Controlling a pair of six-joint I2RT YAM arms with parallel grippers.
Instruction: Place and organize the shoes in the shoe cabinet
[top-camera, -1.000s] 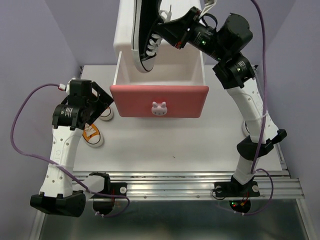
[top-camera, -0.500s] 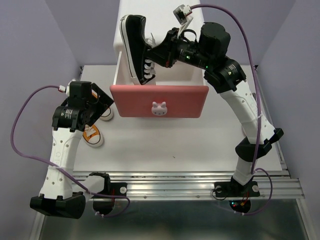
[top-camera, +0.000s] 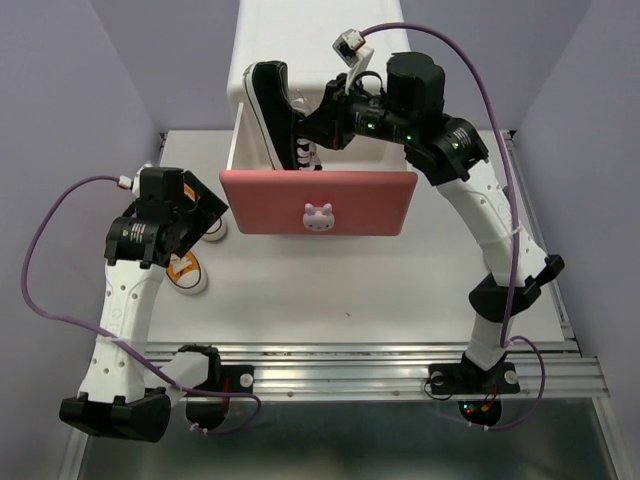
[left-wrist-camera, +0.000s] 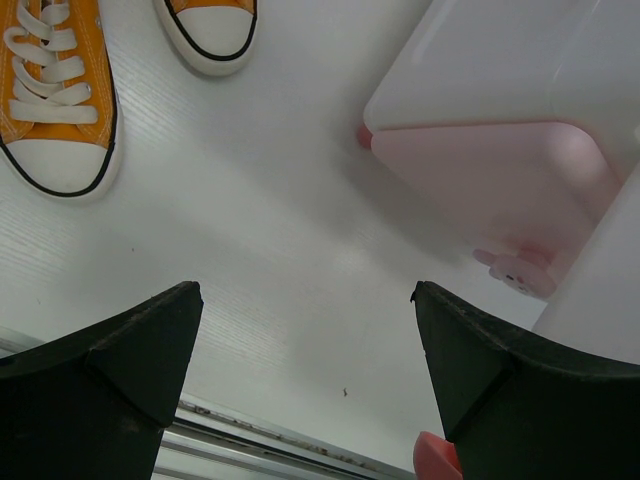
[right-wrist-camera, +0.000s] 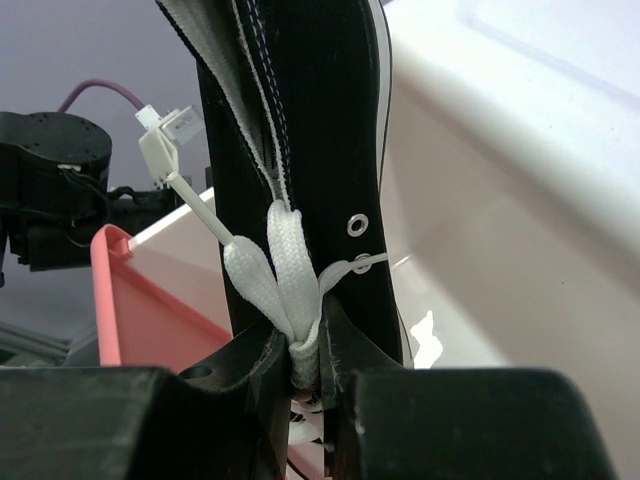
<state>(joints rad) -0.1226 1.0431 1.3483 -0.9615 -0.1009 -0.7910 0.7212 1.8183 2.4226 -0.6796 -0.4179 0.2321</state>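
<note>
My right gripper (top-camera: 312, 128) is shut on the laces of a black sneaker (top-camera: 270, 110) and holds it nearly upright, toe down, inside the open upper drawer (top-camera: 318, 200) of the white shoe cabinet (top-camera: 300, 40). In the right wrist view the fingers (right-wrist-camera: 308, 360) pinch the white laces of the black sneaker (right-wrist-camera: 300, 120) above the drawer's white inside (right-wrist-camera: 480, 250). Two orange sneakers (top-camera: 187, 272) (top-camera: 213, 228) lie on the table at the left. My left gripper (left-wrist-camera: 305, 350) is open and empty above the table, near the orange sneakers (left-wrist-camera: 55, 90) (left-wrist-camera: 210, 30). The second black sneaker is partly visible behind my right arm.
The pale pink lower drawer (left-wrist-camera: 500, 190) with its bunny knob (left-wrist-camera: 520, 270) is closed under the pulled-out upper one. The table's metal front rail (top-camera: 370, 365) runs along the near edge. Purple walls close in on both sides.
My right gripper has moved left and down with the black sneaker, lowering its toe into the open drawer. My left arm has hardly moved.
</note>
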